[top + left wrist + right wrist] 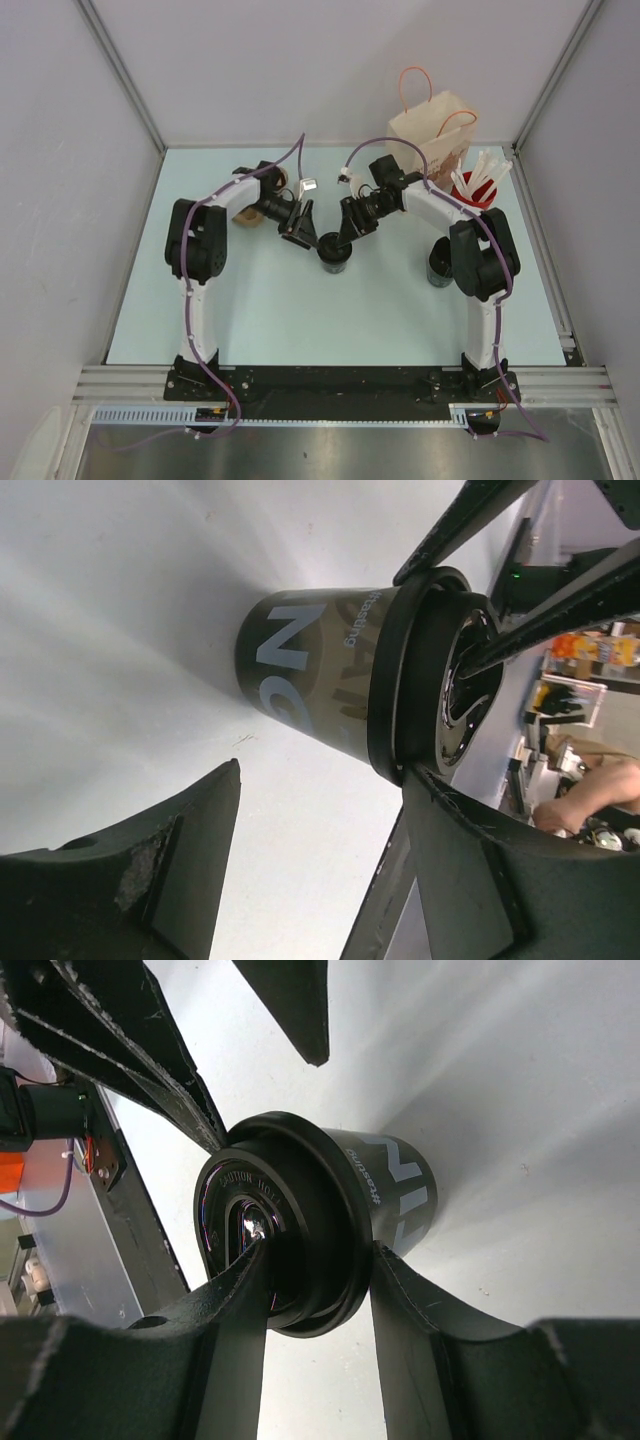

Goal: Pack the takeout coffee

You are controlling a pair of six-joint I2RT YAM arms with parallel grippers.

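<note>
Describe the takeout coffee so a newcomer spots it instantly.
On the pale table, left of the paper bag and red cup of sticks, the left gripper and right gripper face each other. The takeout coffee stands between them: short, black, glossy ringed lid, pale lettering. The other black cup sits apart, beside the right arm.

"NG" on the takeout coffee [300,670]

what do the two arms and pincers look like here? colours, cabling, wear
Left arm and right arm: white links, bulky black joint housings. A purple cable runs along each, base to wrist. Left pincer and right pincer: matte black wedge fingers, one left finger with a grey scuff, the right's edges worn pale.
</note>
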